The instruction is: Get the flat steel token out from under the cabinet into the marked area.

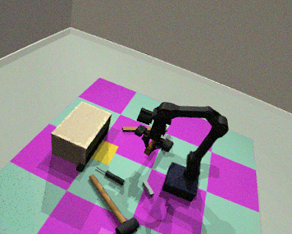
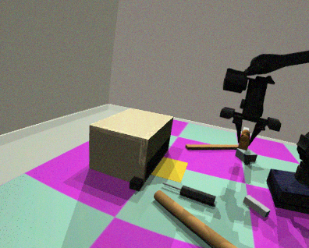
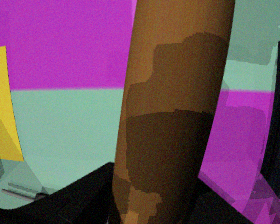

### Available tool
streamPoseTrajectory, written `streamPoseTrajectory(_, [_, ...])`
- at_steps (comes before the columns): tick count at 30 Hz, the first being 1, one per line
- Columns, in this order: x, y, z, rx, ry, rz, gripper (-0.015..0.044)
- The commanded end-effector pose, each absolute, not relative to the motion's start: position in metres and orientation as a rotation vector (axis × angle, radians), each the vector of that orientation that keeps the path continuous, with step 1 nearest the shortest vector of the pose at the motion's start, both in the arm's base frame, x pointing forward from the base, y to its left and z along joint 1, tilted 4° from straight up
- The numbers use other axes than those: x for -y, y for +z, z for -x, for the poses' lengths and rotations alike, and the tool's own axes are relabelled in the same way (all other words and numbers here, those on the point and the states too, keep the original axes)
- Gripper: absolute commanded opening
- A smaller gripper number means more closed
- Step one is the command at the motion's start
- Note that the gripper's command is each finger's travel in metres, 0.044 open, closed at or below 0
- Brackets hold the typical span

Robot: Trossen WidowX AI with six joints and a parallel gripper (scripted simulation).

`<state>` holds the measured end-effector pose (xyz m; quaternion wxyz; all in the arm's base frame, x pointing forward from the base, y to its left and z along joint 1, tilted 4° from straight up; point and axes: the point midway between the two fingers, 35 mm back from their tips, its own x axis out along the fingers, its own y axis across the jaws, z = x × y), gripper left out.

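Apparently the jaws (image 1: 155, 148) (image 2: 246, 145) pinch a wooden handle (image 1: 148, 148) (image 2: 244, 139) (image 3: 172, 100), stiff and likely prone to roll, so grip it mid-shaft. The steel token isn't visible; presumably it's under the cabinet (image 1: 81, 126) (image 2: 130, 125), thin and slippery.

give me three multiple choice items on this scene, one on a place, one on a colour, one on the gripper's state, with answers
1. Where is the yellow patch?
A) on top of the cabinet
B) on the table beside the cabinet
C) under the arm's base

2. What colour is the hammer's head?
A) black
B) yellow
C) white

3. How is the gripper?
A) wide open, holding nothing
B) fully shut, holding nothing
C) shut on a wooden handle

1 B: it lies flat next to the cabinet.
2 A: the hammer head looks black from the top.
3 C: the wooden handle stands between the fingers.
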<state>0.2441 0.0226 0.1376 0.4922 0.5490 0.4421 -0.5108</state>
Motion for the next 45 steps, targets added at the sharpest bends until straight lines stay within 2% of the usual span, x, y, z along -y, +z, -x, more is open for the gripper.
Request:
streamPoseTrajectory(1, [-0.016,0.138,-0.243,-1.071,-1.239,-1.323,0.0])
streamPoseTrajectory(45, [0.022,0.139,-0.24,-1.085,-1.217,-1.301,0.0])
